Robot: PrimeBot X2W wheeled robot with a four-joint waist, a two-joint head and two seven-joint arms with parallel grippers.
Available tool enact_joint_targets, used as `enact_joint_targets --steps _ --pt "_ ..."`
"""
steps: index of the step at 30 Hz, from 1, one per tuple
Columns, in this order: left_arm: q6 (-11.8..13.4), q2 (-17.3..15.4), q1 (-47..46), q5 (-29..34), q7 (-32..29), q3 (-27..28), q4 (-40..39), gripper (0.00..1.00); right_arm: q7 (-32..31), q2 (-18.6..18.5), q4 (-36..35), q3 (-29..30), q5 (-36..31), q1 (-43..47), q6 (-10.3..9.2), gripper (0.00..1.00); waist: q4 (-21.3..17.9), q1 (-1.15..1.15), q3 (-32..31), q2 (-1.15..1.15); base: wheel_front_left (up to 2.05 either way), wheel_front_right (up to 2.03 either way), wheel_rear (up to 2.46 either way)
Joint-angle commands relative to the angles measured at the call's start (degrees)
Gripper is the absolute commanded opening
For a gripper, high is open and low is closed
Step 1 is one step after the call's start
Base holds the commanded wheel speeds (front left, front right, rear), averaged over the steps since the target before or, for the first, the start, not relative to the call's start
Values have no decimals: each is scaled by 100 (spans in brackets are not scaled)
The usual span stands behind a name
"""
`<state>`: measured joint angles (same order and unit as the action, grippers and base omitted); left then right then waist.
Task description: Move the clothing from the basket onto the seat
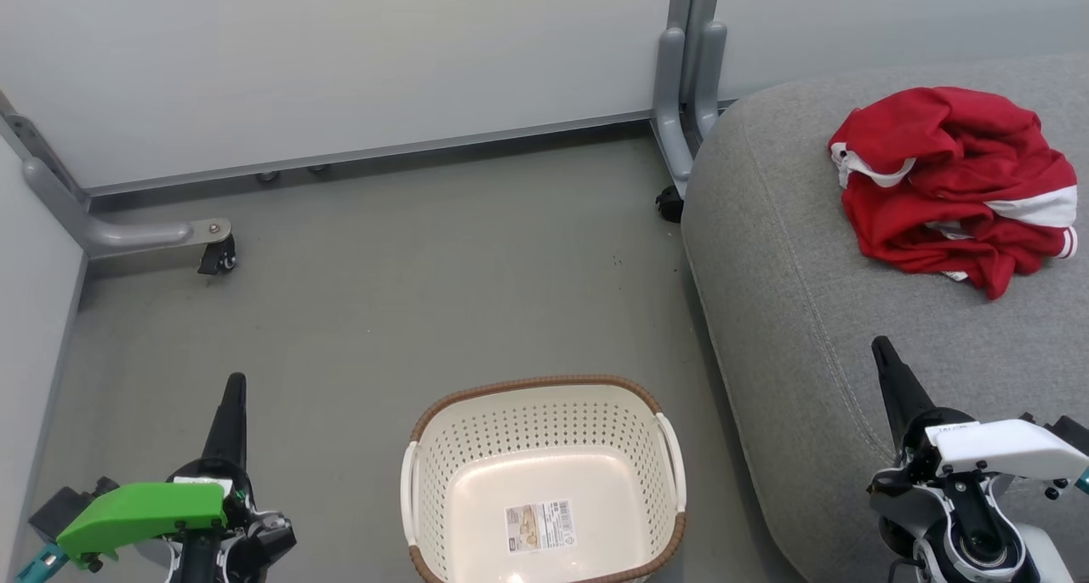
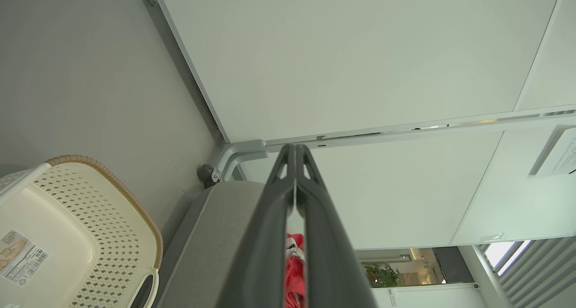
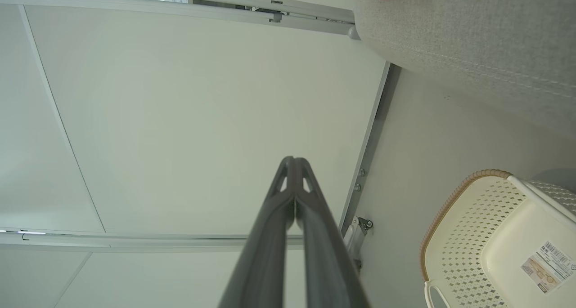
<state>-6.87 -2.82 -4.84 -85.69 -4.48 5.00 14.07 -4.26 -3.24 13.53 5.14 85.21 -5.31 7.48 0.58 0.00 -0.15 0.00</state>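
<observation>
A: Well, where does the clothing [image 1: 953, 179] sit?
B: Red heap with white bands, bunched on the seat [image 1: 791, 328], far right part, well apart from the basket [image 1: 536, 384]. One garment or two, cannot tell from the heap.
A: Basket?
B: On the floor [image 1: 408, 277], just beside the seat's near corner. Inside: bare bottom and one paper label [image 1: 538, 526]. Nothing to lift. I judge the move done, or as good as.
A: Claws?
B: Left gripper [image 1: 236, 387] low left over the floor, fingers pressed together, holding nothing. Right gripper [image 1: 881, 351] low right over the seat's edge, likewise closed and empty.
A: Anything in the way?
B: Little. Grey frame leg [image 1: 681, 132] with a black caster [image 1: 669, 203] by the seat's far corner. Second caster [image 1: 219, 258] at left. Pale wall panels [image 1: 340, 55] behind. All well apart from both arms.
</observation>
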Motion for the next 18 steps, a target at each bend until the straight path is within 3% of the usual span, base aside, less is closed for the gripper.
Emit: enact_joint_targets --steps 1,18 --pt "-31 -42 -133 -119 -31 27 -14 0 -42 -6 4 35 122 -96 3 0 -4 0 3 0 0 0 0" --pt "-80 -41 -178 -699 -204 156 -1 0 -225 12 58 125 758 -105 2 0 -56 0 32 0 0 0 0"
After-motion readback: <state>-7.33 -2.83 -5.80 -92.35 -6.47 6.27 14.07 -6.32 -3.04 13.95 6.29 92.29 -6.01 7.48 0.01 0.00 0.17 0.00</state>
